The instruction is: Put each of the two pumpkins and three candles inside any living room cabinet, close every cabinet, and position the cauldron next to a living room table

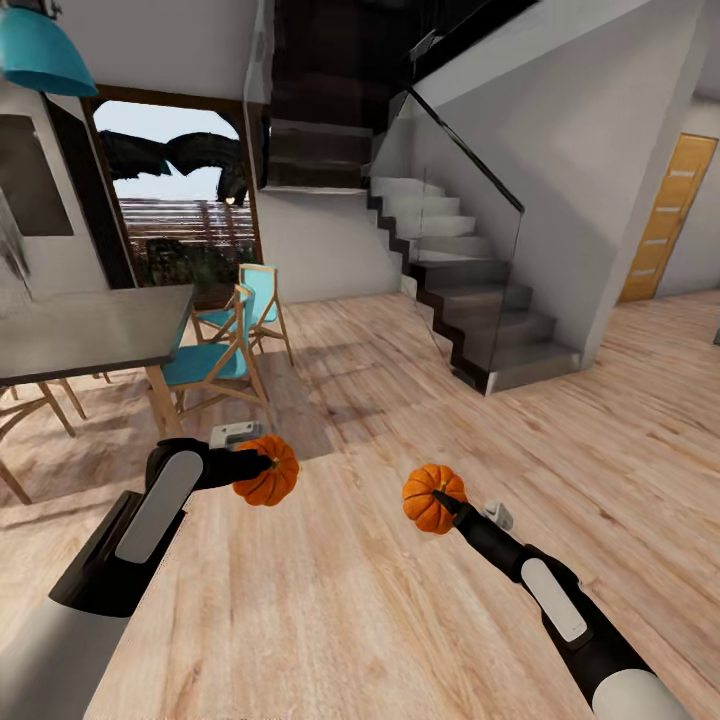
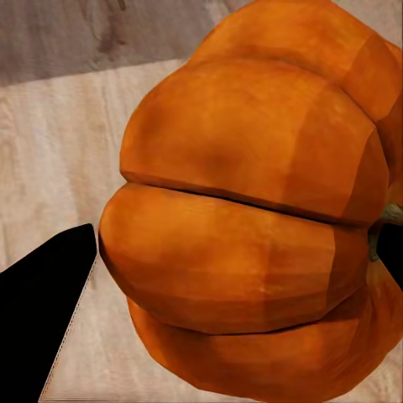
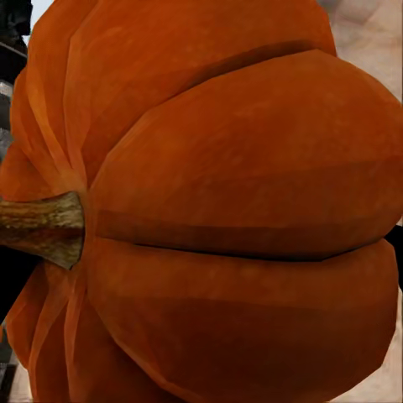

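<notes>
Two small orange ribbed pumpkins hang above the wooden floor in the head view. My left gripper (image 1: 262, 468) is shut on the left pumpkin (image 1: 270, 472), which looms large as the same pumpkin (image 2: 252, 210) in the left wrist view, a black finger (image 2: 42, 319) beside it. My right gripper (image 1: 445, 500) is shut on the right pumpkin (image 1: 430, 497); up close that pumpkin (image 3: 235, 227) shows its brown stem (image 3: 42, 227). The cabinet, candles and cauldron are out of view.
A grey-topped dining table (image 1: 90, 330) stands at the left with teal-seated wooden chairs (image 1: 215, 360). A staircase (image 1: 470, 300) with a glass rail rises ahead at centre-right. An orange door (image 1: 668, 215) is at the far right. Open wooden floor (image 1: 400, 620) lies ahead.
</notes>
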Robot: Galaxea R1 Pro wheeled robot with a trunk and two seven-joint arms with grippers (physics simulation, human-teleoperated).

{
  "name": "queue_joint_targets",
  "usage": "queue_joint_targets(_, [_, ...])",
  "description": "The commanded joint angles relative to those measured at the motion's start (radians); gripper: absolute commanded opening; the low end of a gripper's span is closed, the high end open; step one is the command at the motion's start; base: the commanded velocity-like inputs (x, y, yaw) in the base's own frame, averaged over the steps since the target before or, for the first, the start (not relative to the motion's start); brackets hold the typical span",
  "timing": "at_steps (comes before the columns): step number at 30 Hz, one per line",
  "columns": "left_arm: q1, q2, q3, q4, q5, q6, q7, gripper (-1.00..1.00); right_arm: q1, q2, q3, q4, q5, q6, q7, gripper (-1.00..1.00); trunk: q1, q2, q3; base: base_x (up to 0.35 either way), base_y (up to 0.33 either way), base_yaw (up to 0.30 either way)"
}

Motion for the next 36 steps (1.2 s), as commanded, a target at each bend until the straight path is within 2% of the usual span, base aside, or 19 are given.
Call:
queue_joint_targets(1, [-0.001, 0.001, -0.002, 0.000, 0.007, 0.002, 0.011, -1.00, 0.000, -0.001, 0.002, -0.001, -0.016, 0.006, -0.002, -1.00, -0.004, 0.007, 0.002, 0.000, 0.000, 0.294])
queue_joint_targets(11, [-0.001, 0.001, -0.001, 0.000, 0.009, 0.002, 0.009, -1.00, 0.000, -0.001, 0.002, -0.001, -0.017, 0.006, -0.002, -1.00, -0.042, 0.077, 0.034, -0.009, 0.004, 0.294])
queue_joint_targets(20, [-0.001, 0.001, -0.001, 0.000, 0.010, 0.002, 0.009, -1.00, 0.000, -0.001, 0.002, -0.001, -0.017, 0.006, -0.002, -1.00, -0.077, 0.140, 0.062, -0.149, 0.097, 0.294])
queue_joint_targets(36, [-0.001, 0.001, -0.001, 0.000, 0.009, 0.002, 0.010, -1.00, 0.000, 0.000, 0.002, -0.001, -0.017, 0.006, -0.002, -1.00, -0.138, 0.252, 0.112, -0.008, 0.005, 0.294])
